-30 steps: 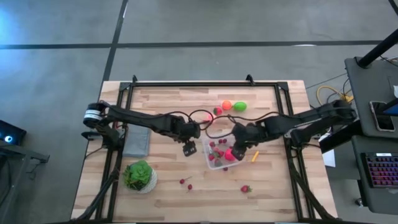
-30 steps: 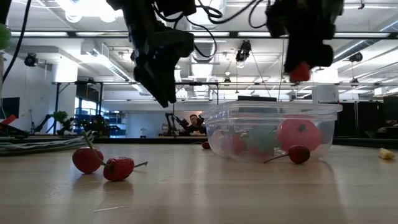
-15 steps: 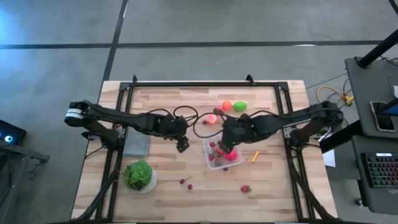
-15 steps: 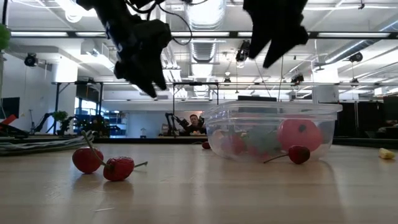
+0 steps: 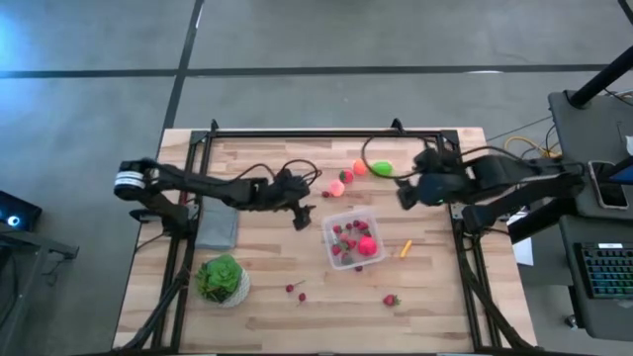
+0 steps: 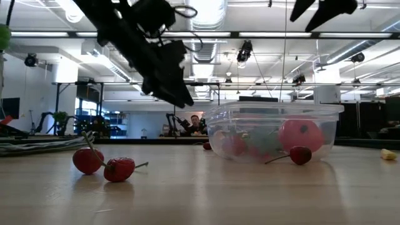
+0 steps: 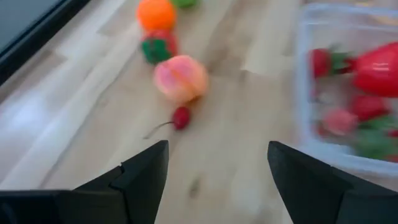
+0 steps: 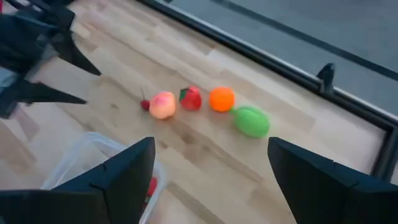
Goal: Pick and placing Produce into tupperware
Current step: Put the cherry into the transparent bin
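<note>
Beside tupperware (image 5: 353, 237), 4 produce pcs (image 5: 359, 174), 1 cherry (image 7: 181, 117)

I work in what looks like a robotics lab or open workshop. Past my grippers the long bright ceiling light strips (image 6: 206, 32) run over exposed silver ducting (image 6: 112, 62). Under me sits a pale wooden butcher-block table (image 5: 267, 297) on grey concrete floor (image 5: 89, 59), with a backlit computer keyboard (image 5: 605, 269) off to my right.

A pale wooden plank table (image 5: 267, 307) fills the frame's centre. On it lie a clear plastic box (image 5: 353, 238) at centre, a grey flat slab (image 5: 217, 224) and white bowl of leafy greens (image 5: 223, 280) at left, and scattered toy fruits (image 5: 360, 169).
</note>
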Robot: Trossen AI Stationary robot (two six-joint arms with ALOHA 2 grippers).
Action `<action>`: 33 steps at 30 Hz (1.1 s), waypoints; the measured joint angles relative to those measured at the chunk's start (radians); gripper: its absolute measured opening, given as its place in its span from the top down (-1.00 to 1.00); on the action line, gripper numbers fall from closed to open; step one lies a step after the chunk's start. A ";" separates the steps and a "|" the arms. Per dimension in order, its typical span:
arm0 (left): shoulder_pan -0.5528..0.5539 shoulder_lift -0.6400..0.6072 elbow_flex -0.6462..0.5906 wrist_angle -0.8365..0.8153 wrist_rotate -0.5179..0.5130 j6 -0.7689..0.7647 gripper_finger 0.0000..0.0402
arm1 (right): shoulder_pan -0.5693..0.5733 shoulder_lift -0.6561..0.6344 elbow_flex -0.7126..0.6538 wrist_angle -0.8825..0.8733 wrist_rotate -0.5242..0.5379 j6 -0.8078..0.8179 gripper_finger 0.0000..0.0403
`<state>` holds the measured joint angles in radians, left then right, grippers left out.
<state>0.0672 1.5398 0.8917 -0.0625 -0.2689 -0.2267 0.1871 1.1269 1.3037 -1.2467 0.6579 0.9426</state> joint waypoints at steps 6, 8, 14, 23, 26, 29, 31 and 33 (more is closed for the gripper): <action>0.092 0.088 0.003 0.175 0.074 0.080 -0.29 | -0.001 -0.084 -0.005 -0.026 0.039 -0.032 -0.51; 0.119 0.121 0.011 0.246 0.096 0.083 -0.29 | -0.003 -0.096 -0.006 -0.027 0.065 -0.056 -0.53; 0.154 0.214 0.051 0.232 0.141 0.090 -0.29 | -0.011 -0.112 -0.006 -0.033 0.077 -0.083 -0.52; 0.156 0.346 0.119 0.229 0.189 0.155 -0.29 | -0.052 -0.109 -0.006 -0.032 0.086 -0.101 -0.52; 0.158 0.377 0.147 0.189 0.186 0.156 -0.29 | -0.073 -0.112 -0.006 -0.032 0.086 -0.100 -0.52; 0.167 0.385 0.163 0.169 0.186 0.156 -0.29 | -0.091 -0.112 -0.006 -0.031 0.085 -0.100 -0.50; 0.175 0.386 0.165 0.162 0.185 0.156 -0.28 | -0.105 -0.111 -0.006 -0.029 0.086 -0.104 -0.50; 0.182 0.387 0.162 0.148 0.183 0.160 -0.28 | -0.120 -0.111 -0.006 -0.028 0.086 -0.105 -0.51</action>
<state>0.2497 1.9269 1.0534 0.0850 -0.0858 -0.0669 0.0673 1.0163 1.2972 -1.2749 0.7443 0.8371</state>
